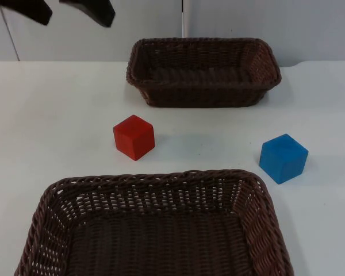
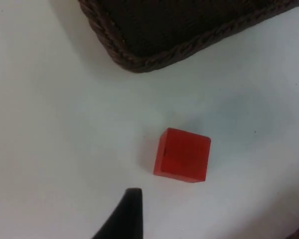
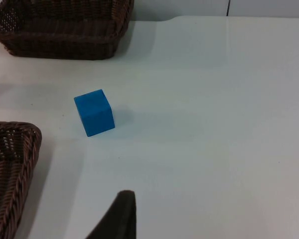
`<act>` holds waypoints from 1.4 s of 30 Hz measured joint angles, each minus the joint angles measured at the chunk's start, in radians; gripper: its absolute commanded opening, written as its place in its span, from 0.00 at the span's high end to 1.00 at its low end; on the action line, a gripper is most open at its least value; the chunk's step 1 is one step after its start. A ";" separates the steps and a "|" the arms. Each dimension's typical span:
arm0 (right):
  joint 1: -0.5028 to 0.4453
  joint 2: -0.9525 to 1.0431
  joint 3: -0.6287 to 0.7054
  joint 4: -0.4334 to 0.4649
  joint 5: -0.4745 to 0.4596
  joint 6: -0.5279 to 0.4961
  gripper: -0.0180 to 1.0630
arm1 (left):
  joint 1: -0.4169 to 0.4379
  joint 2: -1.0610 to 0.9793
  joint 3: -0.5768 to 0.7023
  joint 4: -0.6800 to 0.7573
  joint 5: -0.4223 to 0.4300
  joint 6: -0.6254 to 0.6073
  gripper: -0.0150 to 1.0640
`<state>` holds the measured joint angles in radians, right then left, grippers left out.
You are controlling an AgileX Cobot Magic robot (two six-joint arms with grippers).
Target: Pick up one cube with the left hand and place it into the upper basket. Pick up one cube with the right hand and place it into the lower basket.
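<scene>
- I read the left gripper (image 1: 77, 11) as raised over the table's far left, near the wall, fingers spread apart and holding nothing; its wrist view looks down on the red cube (image 2: 182, 154), so I judge it staged for that pick.
- The red cube lies on the table (image 1: 40, 121) between the upper basket (image 1: 202, 92) and the lower basket (image 1: 63, 198), touching neither.
- The blue cube (image 1: 283, 158) sits to its right, near the lower basket's corner.
- Right gripper: one fingertip (image 3: 120, 219) visible; I cannot tell its opening. I judge that arm as waiting.
- Nothing obstructs either cube; both baskets hold no cube.
</scene>
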<state>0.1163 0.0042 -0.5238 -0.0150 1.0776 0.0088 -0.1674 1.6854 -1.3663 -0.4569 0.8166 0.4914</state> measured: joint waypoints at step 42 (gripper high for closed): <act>0.000 0.000 0.000 0.000 0.000 0.000 0.01 | -0.096 0.481 -0.031 -0.041 -0.331 0.151 0.01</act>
<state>0.1163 0.0042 -0.5238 -0.0150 1.0776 0.0088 -0.2639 2.1660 -1.3972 -0.4975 0.4859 0.6425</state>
